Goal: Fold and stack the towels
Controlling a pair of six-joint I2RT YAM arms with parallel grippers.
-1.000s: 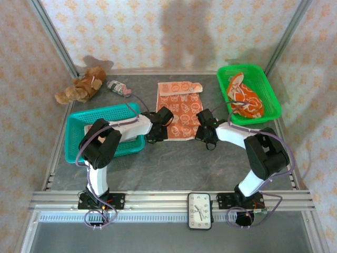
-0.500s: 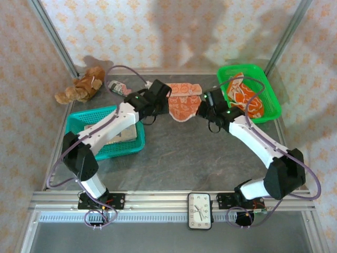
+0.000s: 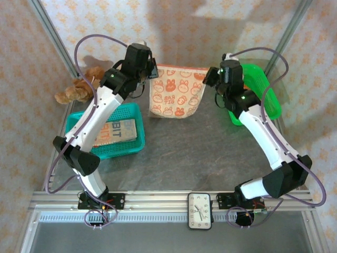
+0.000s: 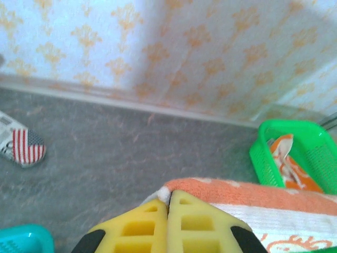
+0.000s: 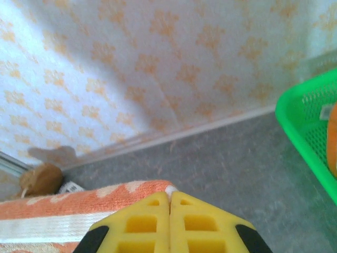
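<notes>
The left claw point(image 4: 168, 201) and right claw point(image 5: 170, 196) are each clenched on a top corner of the towel point(image 3: 176, 97), which hangs spread above the far counter point(image 3: 179, 158). A neat fold likely needs both corners lowered level, hem taut. The counter is mottled grey; orange-patterned walls point(image 3: 158, 31) enclose it.

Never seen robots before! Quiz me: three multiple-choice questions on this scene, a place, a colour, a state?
1. Where is the teddy bear? A) the table's back left B) its middle C) its front edge
2. Colour of the basket by the right arm? A) teal B) green C) red
3. The towel between the arms is: A) lying flat B) hanging C) heaped
Answers: 1 A, it's by the back-left corner. 2 B, bright green mesh. 3 B, left gripper and right gripper pinch its top corners.
</notes>
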